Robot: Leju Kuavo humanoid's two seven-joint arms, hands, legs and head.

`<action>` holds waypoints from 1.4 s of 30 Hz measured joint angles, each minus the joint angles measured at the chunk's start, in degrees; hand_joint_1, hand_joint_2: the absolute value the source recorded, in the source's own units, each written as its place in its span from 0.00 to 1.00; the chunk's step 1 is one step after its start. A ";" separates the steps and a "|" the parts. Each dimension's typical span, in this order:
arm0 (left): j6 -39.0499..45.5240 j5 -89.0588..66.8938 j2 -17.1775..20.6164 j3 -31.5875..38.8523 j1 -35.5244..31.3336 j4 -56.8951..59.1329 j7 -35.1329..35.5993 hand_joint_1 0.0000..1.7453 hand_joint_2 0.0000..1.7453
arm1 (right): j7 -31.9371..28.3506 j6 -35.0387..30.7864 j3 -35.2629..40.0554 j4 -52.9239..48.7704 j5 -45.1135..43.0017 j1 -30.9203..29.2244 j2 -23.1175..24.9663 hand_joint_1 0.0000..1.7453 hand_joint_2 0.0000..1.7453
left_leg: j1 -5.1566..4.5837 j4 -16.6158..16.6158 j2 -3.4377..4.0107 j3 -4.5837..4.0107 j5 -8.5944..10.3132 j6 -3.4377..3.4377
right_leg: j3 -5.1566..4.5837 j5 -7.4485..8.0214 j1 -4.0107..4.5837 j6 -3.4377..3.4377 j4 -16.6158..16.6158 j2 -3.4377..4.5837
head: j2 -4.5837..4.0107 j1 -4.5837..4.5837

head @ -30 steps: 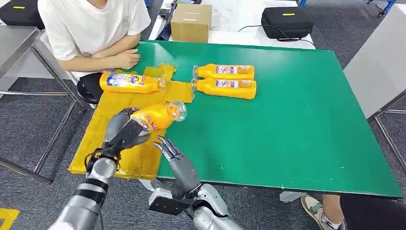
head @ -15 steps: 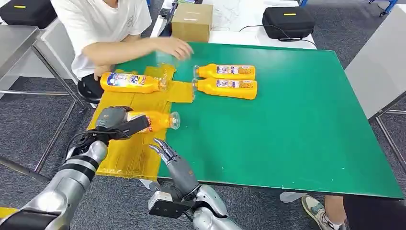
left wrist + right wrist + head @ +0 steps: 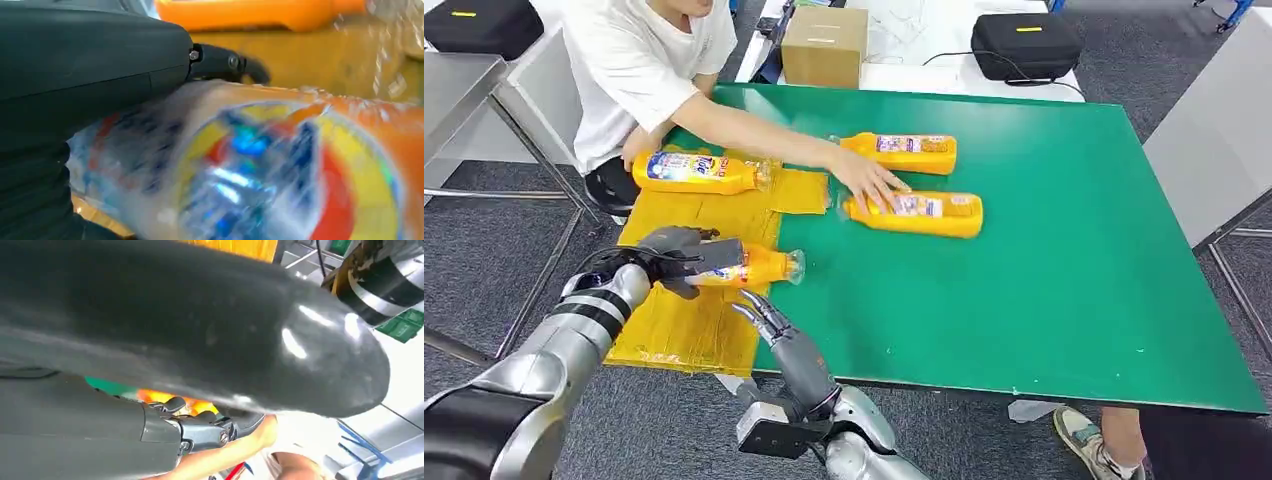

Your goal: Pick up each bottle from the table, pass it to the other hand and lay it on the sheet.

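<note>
Head view: an orange bottle [image 3: 749, 266] is being released by the left hand [image 3: 674, 257] and is level, over the yellow sheet [image 3: 686, 322] that is spread along the left edge of the green tabletop [image 3: 1044, 280]; whether the bottle is already touching the sheet cannot be told. Its clear cap end is being pointed toward the green surface. The right hand [image 3: 769, 318] is being held up at the near edge with its fingers apart and nothing in them. A second bottle [image 3: 696, 172] is lying across the far end of the sheet, and a third bottle [image 3: 902, 150] is lying near the far edge. A fourth bottle [image 3: 919, 213], nearer the middle of the tabletop, is being touched by a person's hand [image 3: 869, 183], reached in from the far left corner. A cardboard box [image 3: 824, 45] and a black case [image 3: 1024, 45] are being kept beyond the far edge.

Left wrist view: the bottle's bright label [image 3: 260, 175] is being shown under the dark thumb of the left hand, blurred, with the sheet and another orange bottle behind it.

Right wrist view: the right hand's dark fingers [image 3: 215, 427] are being shown spread and holding nothing, with the person's forearm [image 3: 225, 455] beyond them.

The laying-down step appears to be in hand. Next, the opened left hand would need to be drawn away, leaving the bottle on the sheet, and one of the bottles on the green surface would need to be reached once the person's hand is clear.
</note>
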 measured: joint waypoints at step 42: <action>-3.74 41.51 2.91 9.85 6.96 -11.98 -15.11 0.00 1.00 | -1.91 -4.29 3.45 4.81 -3.00 -1.23 0.13 0.00 1.00 | 0.01 0.00 0.01 0.00 0.00 0.00 | -0.01 0.00 0.02 0.00 -0.01 0.00 | 0.00 -0.02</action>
